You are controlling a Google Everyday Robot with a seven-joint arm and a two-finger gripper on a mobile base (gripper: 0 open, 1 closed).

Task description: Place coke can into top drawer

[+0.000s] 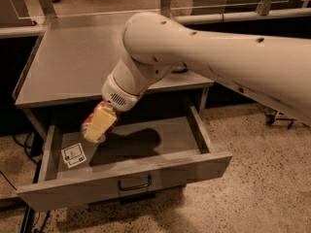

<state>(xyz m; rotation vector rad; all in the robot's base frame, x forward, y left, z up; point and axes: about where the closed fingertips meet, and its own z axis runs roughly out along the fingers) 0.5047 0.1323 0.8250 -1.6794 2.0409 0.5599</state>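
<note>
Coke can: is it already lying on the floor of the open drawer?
No, the coke can is clamped in the gripper, which hangs above the left half of the open top drawer.

Warm, dim indoor light with a yellow-brown cast falls from above. The arm [218, 52] is brightest along its upper side and shaded beneath. The gripper [98, 126], clamped around the can [91, 122] over the open drawer [126, 178] at 8 o'clock, throws a dark shadow on the drawer bottom toward 4 o'clock. The space under the table [73, 62] is nearly black. The floor [262, 188] is evenly lit, with no harsh glare.
</note>
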